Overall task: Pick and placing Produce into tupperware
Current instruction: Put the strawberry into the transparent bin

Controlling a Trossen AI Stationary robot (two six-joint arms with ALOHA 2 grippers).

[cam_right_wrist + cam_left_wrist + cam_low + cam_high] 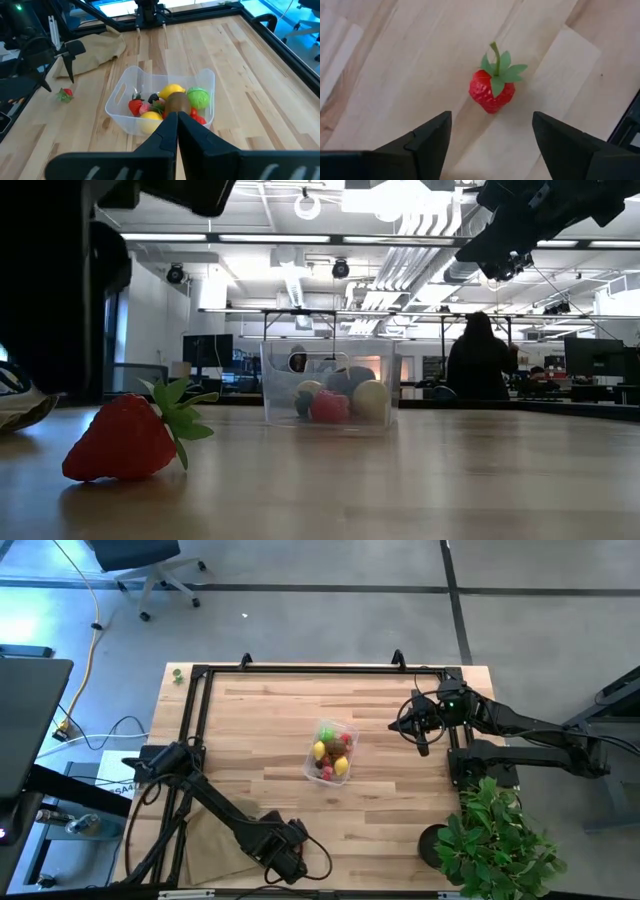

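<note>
Left gripper [490, 142] hung open over a lone strawberry [492, 90] lying on the table [400, 830], well apart from the tupperware [330, 751]. Pick step; next needed descent and close. Right gripper [176, 127] was closed, idle.

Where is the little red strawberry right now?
The strawberry lies on the bare wooden table, outside the tupperware, right under the open left gripper. In the right wrist view it sits by the tan cloth.
</note>
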